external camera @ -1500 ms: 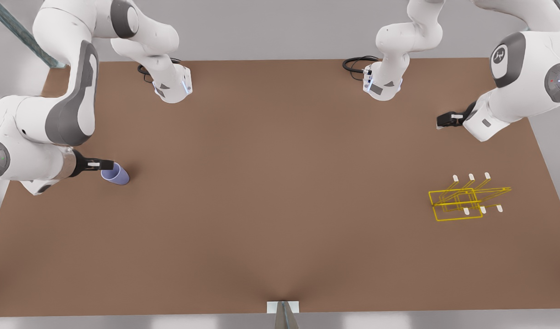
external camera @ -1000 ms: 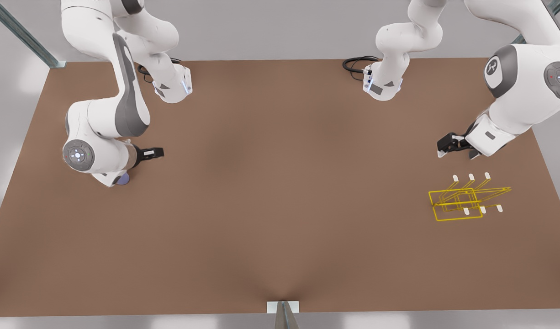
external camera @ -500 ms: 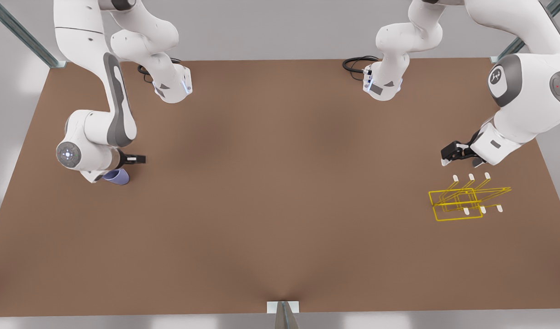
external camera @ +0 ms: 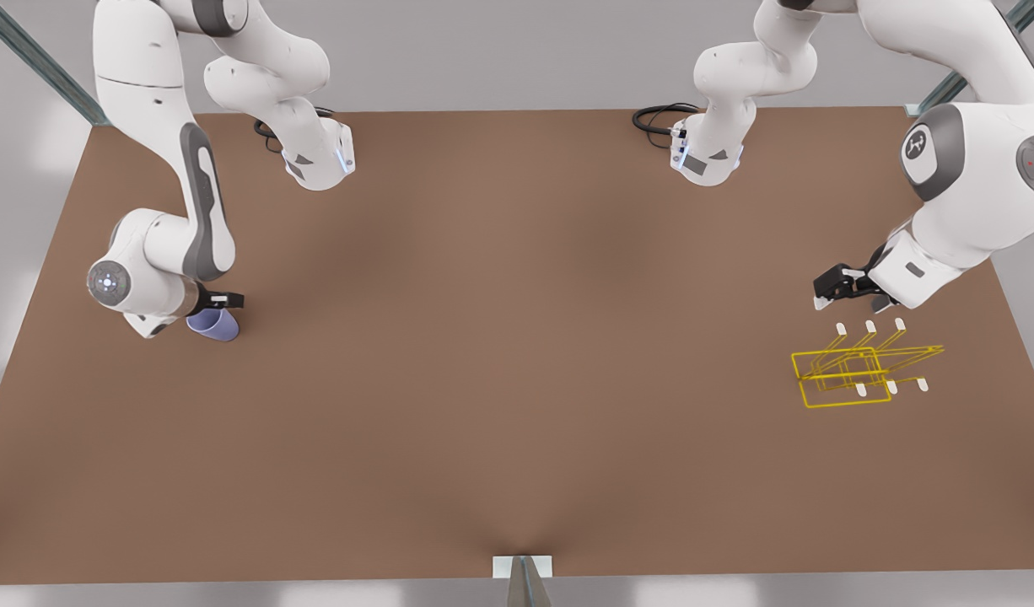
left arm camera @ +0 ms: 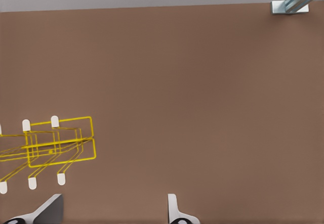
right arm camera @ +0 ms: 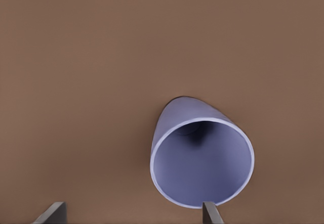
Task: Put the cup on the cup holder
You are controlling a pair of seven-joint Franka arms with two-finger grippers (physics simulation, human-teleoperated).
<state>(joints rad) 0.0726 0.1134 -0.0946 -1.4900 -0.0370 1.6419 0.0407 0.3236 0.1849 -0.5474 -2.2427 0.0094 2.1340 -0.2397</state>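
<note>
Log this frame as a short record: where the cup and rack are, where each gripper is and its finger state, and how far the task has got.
cup: small pale lavender-blue handleless cup, standing mouth up on the brown table, at the front view's left
cup holder: thin bright-yellow wire rack with white-capped prongs, at the front view's right, nothing on it
right gripper: just above the cup, fingers open, one fingertip at the cup's rim, not gripping
left gripper: hovering near the rack, fingers open, holding nothing
task stage: cup not yet grasped

Right claw hangs low with fingers spread; left claw hangs high, fingers likewise apart.
</note>
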